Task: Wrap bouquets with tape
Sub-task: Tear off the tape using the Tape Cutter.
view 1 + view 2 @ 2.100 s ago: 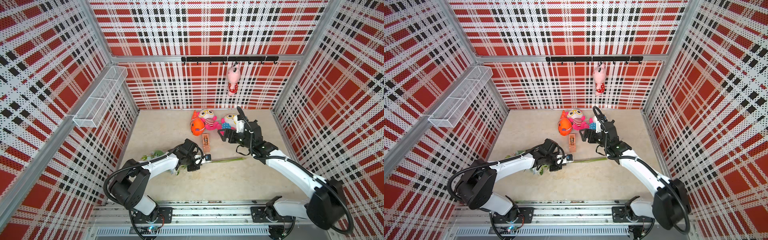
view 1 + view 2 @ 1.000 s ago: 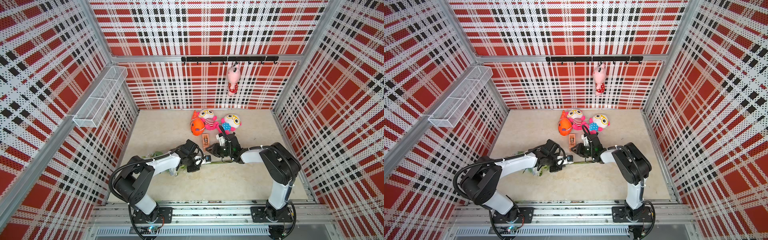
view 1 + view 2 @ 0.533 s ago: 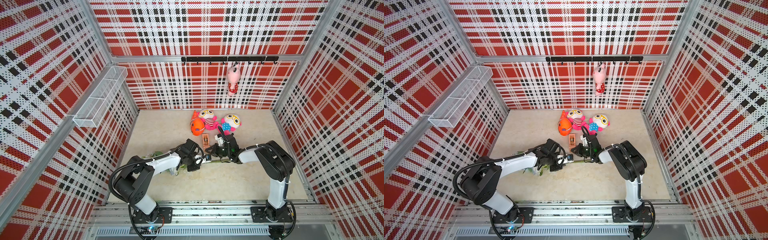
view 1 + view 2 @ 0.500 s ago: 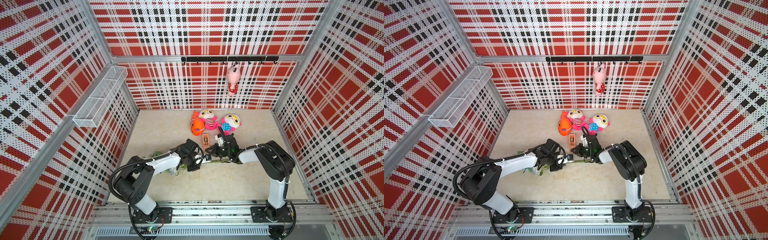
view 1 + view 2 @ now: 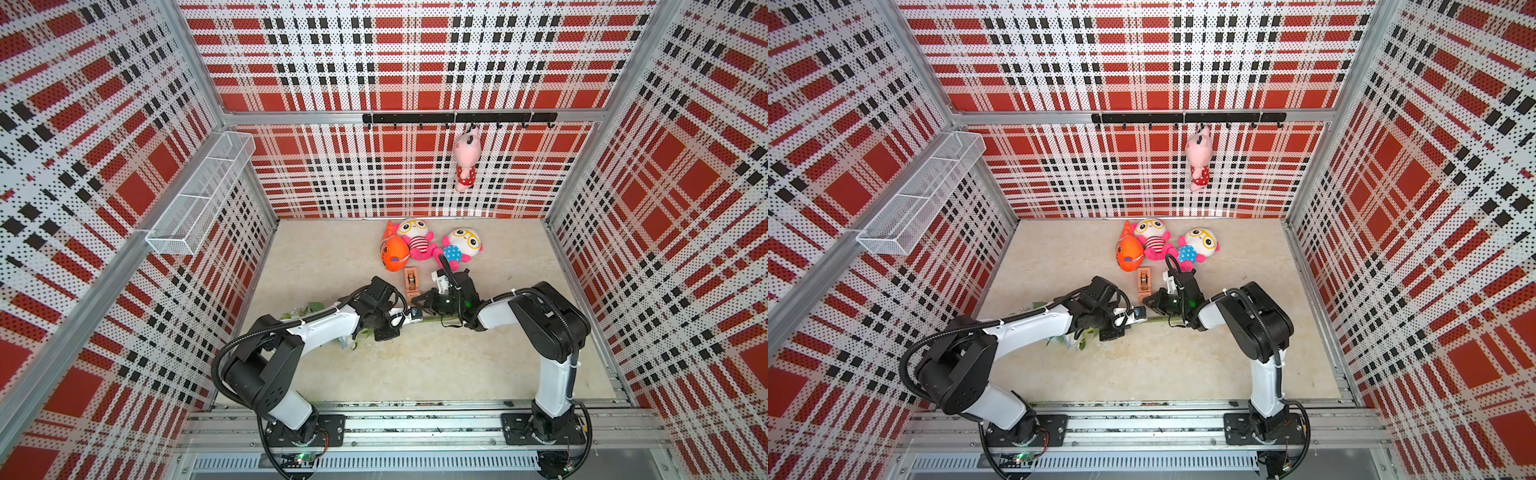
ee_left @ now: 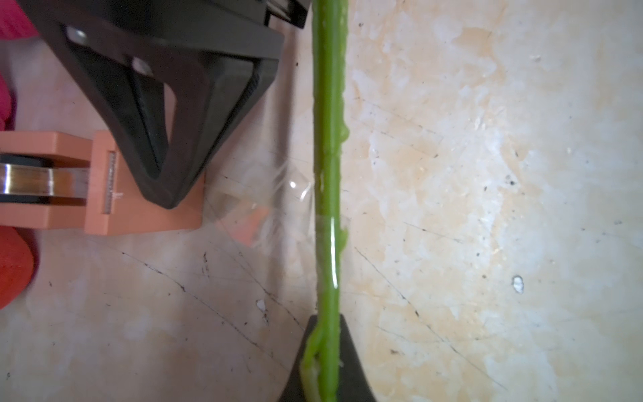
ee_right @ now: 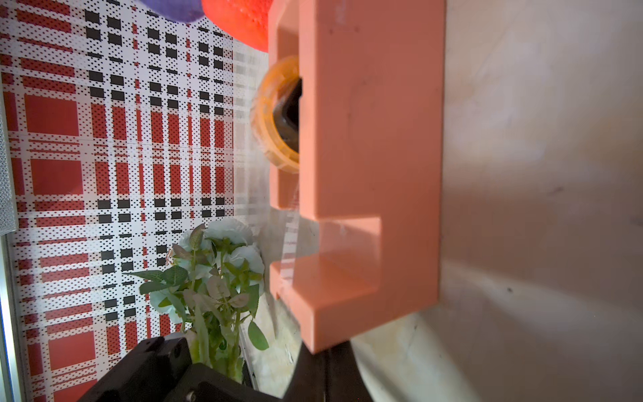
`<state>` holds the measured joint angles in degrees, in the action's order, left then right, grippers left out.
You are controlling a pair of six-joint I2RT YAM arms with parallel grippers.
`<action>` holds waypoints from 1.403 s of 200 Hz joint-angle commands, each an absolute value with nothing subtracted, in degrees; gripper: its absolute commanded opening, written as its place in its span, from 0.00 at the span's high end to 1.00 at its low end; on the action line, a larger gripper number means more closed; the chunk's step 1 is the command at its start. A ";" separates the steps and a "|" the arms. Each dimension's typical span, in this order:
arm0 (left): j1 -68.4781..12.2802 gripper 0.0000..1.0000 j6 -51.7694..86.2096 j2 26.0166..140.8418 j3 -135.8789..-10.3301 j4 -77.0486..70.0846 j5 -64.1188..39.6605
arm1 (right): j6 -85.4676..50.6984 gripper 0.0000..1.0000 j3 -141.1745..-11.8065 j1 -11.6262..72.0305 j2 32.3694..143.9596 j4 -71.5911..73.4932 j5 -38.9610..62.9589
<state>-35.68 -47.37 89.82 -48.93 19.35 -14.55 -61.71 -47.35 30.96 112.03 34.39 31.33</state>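
The bouquets' white and pale-blue flowers (image 7: 222,264) lie on the floor left of centre, mostly under my left arm, with leaves (image 5: 305,318) and some petals showing in a top view. Their green stems (image 6: 327,139) run right across the floor (image 5: 432,331) (image 5: 1154,321). My left gripper (image 6: 325,348) (image 5: 409,322) (image 5: 1138,316) is shut on the stems. The peach tape dispenser (image 5: 411,284) (image 5: 1144,284) (image 6: 41,142) (image 7: 368,139) stands just behind them. A clear tape strip (image 6: 250,209) stretches from its front to the stems. My right gripper (image 5: 419,300) (image 5: 1148,301) (image 6: 170,202) (image 7: 325,358) is shut at that front end, on the strip.
Three plush toys sit behind the dispenser: an orange fish (image 5: 392,257), a pink striped doll (image 5: 415,243) and a blue dotted doll (image 5: 459,247). A pink plush (image 5: 465,164) hangs from the hook rail (image 5: 415,118). A wire basket (image 5: 199,195) juts from the left wall.
My right arm swung from beside the plush toys down to the dispenser's front, and its jaws closed there. The left gripper kept hold of the stems without moving.
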 commanded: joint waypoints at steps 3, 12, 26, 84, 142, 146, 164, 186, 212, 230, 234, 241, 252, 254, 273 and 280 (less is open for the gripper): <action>-35.87 1.00 -47.06 88.27 -48.49 17.80 -14.50 | -61.86 1.00 -45.31 31.05 114.56 28.74 28.90; -35.94 1.00 -46.98 88.27 -48.51 17.74 -14.41 | -61.90 1.00 -45.17 31.06 114.91 28.83 28.78; -35.95 1.00 -46.95 88.30 -48.32 17.65 -14.29 | -62.05 1.00 -44.99 31.03 115.39 29.17 28.85; -35.99 1.00 -46.76 87.92 -48.32 17.61 -13.47 | -60.13 0.95 -44.85 30.50 111.67 26.85 29.34; -35.69 1.00 -46.26 82.58 -49.50 17.18 -10.75 | -48.52 0.48 -45.53 24.00 95.91 9.02 28.89; -35.68 1.00 -46.47 82.19 -49.63 17.15 -10.72 | -47.69 0.46 -45.83 23.35 94.91 7.54 28.71; -35.62 1.00 -46.67 80.55 -50.24 17.35 -10.26 | -43.74 0.44 -47.75 20.72 90.73 1.42 28.62; -35.51 1.00 -46.67 79.22 -51.86 18.17 -10.26 | -38.96 0.41 -50.26 15.99 86.48 -5.53 27.10; -35.68 1.00 -44.96 79.16 -55.06 19.87 -10.00 | -32.39 0.38 -50.90 8.36 77.17 -10.08 25.48; -35.62 1.00 -43.08 79.51 -56.85 20.80 -9.58 | -25.81 0.31 -50.74 3.79 67.12 -12.92 20.33; -35.60 1.00 -42.85 79.61 -57.12 21.02 -9.46 | -24.88 0.27 -50.92 2.89 64.74 -14.44 18.04; -35.64 1.00 -42.42 79.89 -57.60 21.39 -8.97 | -23.47 0.21 -51.78 1.46 61.13 -18.04 13.45; -35.44 1.00 -41.63 80.38 -58.46 22.15 -8.19 | -20.68 0.17 -52.69 0.33 55.79 -21.77 8.12; -35.38 1.00 -41.59 80.54 -58.56 22.28 -8.18 | -20.00 0.17 -52.85 0.28 54.88 -22.16 7.74; -34.63 1.00 -40.61 81.36 -59.77 23.11 -9.40 | -17.27 0.15 -50.86 0.31 46.99 -21.46 12.51; -34.04 1.00 -40.10 81.64 -60.28 23.19 -10.39 | -17.23 0.14 -48.79 0.40 44.27 -19.07 17.82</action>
<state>-35.22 -42.48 80.75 -57.80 21.47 -9.45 -23.66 -51.79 0.30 51.27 -16.23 13.89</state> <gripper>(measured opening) 0.078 0.852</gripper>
